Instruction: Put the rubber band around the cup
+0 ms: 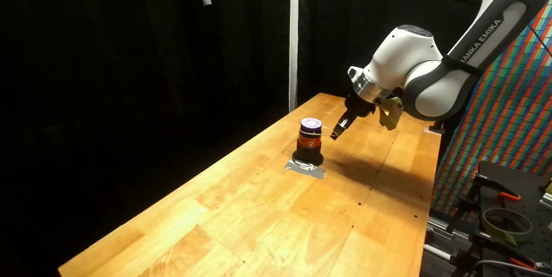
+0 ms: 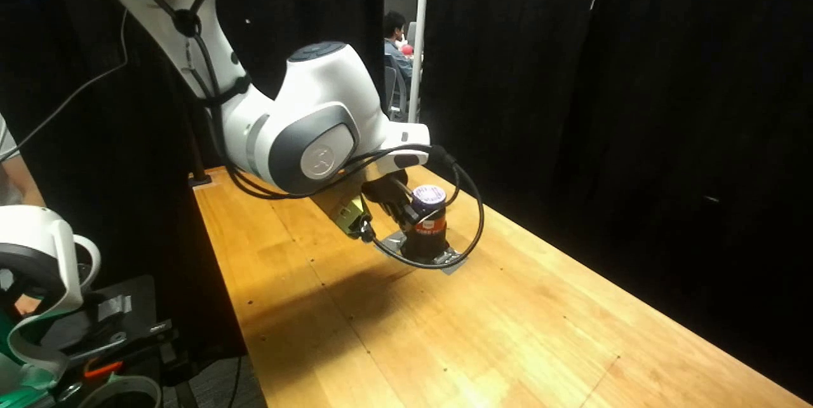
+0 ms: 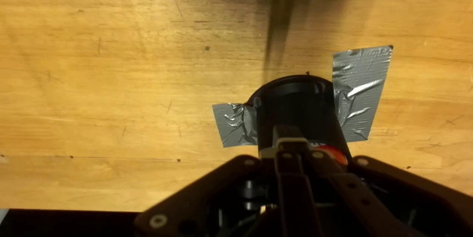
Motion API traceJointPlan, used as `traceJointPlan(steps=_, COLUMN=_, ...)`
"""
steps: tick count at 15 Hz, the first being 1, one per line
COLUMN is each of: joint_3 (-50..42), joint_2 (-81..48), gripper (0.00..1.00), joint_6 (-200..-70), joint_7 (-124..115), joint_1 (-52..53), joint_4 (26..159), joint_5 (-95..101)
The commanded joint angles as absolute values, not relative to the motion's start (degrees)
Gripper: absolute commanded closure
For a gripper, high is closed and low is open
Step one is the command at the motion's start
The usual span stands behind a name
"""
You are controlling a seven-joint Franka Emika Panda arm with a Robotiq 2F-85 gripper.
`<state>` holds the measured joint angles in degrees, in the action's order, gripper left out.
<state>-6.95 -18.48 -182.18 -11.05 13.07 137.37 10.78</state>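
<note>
Black cup (image 1: 309, 143): upright on the wooden table (image 1: 258, 216), toward its far end in both exterior views; pale patterned top, purple upper part, orange label across the middle, flared dark foot.
Rubber band (image 1: 318, 133): thin and pale; in an exterior view it crosses the cup's purple part just under the top and runs straight out to the gripper (image 1: 335, 135). Whether it passes right round the hidden side cannot be told there.
Gripper: angled down just beside the cup, with a small gap between them in that view; its fingers (image 3: 290, 133) are pressed together, the rubber band caught at their tips.
Silver tape (image 3: 362, 93): two wrinkled pieces on the table, one on either side of the cup's foot in the wrist view, both lapping against it.
White robot arm (image 1: 403, 59): bent over the table, a gold-coloured block (image 1: 391, 113) beside its wrist.
Black cable (image 2: 481, 211): hangs from the arm in a wide loop, passing in front of the cup in an exterior view.
Black curtain (image 1: 151, 74): behind the table in both exterior views, next to a pale pole (image 1: 293, 39).
Gap by the pole: a seated person (image 2: 399, 61) shows through it.
Tape roll (image 1: 496, 233): on a dark stand (image 1: 500, 173) beside the table.
</note>
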Motion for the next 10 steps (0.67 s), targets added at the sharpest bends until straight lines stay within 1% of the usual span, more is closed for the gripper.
traceJointPlan(steps=1, joint_3=-15.7, joint_2=-17.1, gripper=1.00, joint_6=-191.1, joint_7=-12.4, joint_1=21.0, joint_4=142.1, joint_5=12.2)
traceJointPlan(steps=4, joint_3=-19.3, joint_2=-17.6, gripper=1.00, joint_6=-198.6, joint_7=-11.1, joint_1=25.2, joint_4=144.6, joint_5=9.4)
traceJointPlan(steps=10, joint_3=-19.1, joint_2=-18.8, gripper=1.00, joint_6=-210.7, joint_7=-11.0, joint_1=27.5, joint_4=147.8, joint_5=6.8)
